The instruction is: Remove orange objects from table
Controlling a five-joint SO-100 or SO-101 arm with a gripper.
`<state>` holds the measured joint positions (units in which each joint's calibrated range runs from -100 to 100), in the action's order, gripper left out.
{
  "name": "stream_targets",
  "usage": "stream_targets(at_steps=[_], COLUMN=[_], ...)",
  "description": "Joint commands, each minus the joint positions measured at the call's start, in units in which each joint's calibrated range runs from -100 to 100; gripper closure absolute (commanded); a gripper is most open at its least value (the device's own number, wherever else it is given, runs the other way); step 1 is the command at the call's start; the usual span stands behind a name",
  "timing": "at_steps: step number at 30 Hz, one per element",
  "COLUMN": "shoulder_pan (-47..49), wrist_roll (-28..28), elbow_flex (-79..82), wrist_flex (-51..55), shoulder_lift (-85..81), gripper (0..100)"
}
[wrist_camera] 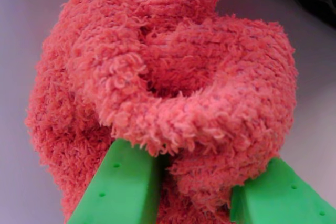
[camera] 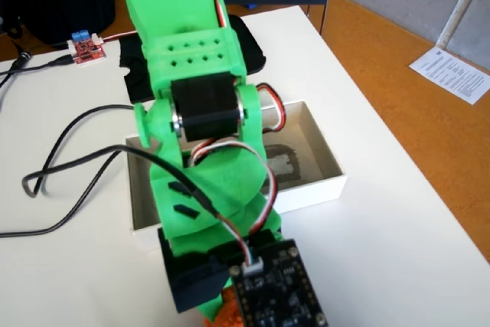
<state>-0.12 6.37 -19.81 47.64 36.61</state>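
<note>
Looking through the wrist view, I see the gripper [wrist_camera: 197,182] with its green jaws clamped on the orange bundle [wrist_camera: 168,87], fuzzy and folded, above the table [wrist_camera: 21,51]. The fixed view shows only an orange sliver [camera: 222,318] beneath the arm [camera: 199,112], near the white box [camera: 321,185].

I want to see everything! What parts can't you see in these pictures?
- Fingertips: wrist view, buried in the orange cloth, so the grip is unclear.
- Cloth: fixed view, only a sliver shows under the green arm.
- White box: fixed view, its middle is behind the arm.
</note>
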Motion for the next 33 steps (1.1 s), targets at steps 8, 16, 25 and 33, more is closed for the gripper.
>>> stream_targets(at_steps=[8, 16, 25, 33], shoulder_pan=[2.6, 2.3, -1.7, -3.1], wrist_roll=[-1.3, -2.5, -0.2, 2.1], elbow_flex=[-2.7, -0.1, 22.9, 45.4], wrist_flex=[3.6, 18.6, 34.0, 30.8], shoulder_lift=[-13.4, -36.6, -63.6, -76.1], gripper=[100, 100, 100, 100])
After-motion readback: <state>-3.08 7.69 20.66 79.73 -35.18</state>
